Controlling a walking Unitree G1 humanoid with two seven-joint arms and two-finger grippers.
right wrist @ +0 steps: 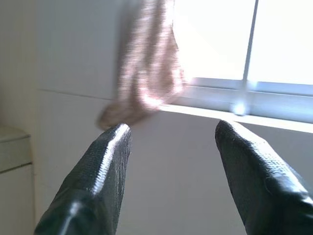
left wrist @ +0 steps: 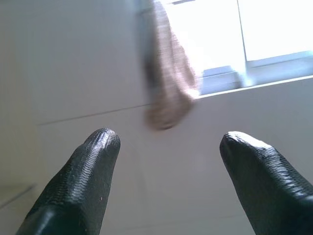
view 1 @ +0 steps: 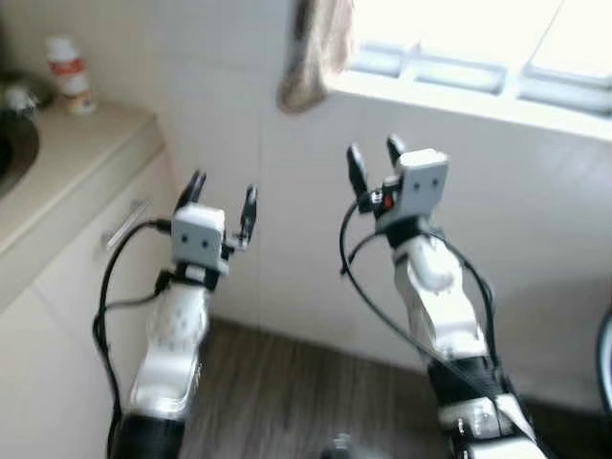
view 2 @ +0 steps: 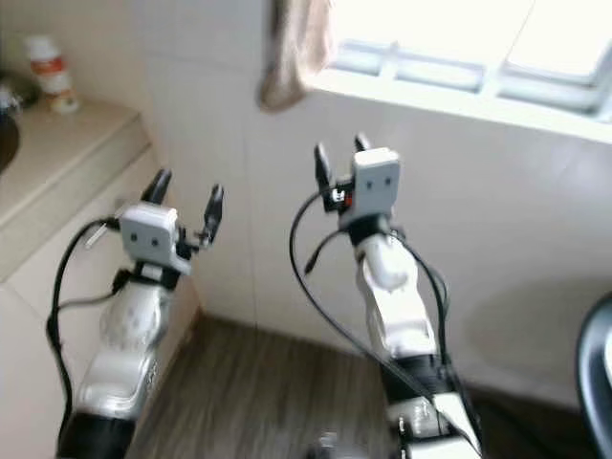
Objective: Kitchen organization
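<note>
Both black-fingered grippers, left (view 1: 221, 198) and right (view 1: 374, 161), spread empty, pass the beige hanging cloth (view 1: 314, 53) at twelve o'clock as the robot turns.

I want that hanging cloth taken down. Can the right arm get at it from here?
Probably yes: the right gripper is open, raised toward the cloth by the window, with nothing between them, though a gap remains to close.

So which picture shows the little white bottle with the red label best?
The left eye view: the bottle stands whole on the counter, clear of the frame's edge, though blurred. The right eye view also has it, closer to the picture's top corner. Both wrist views look toward the hanging cloth and window instead.
</note>
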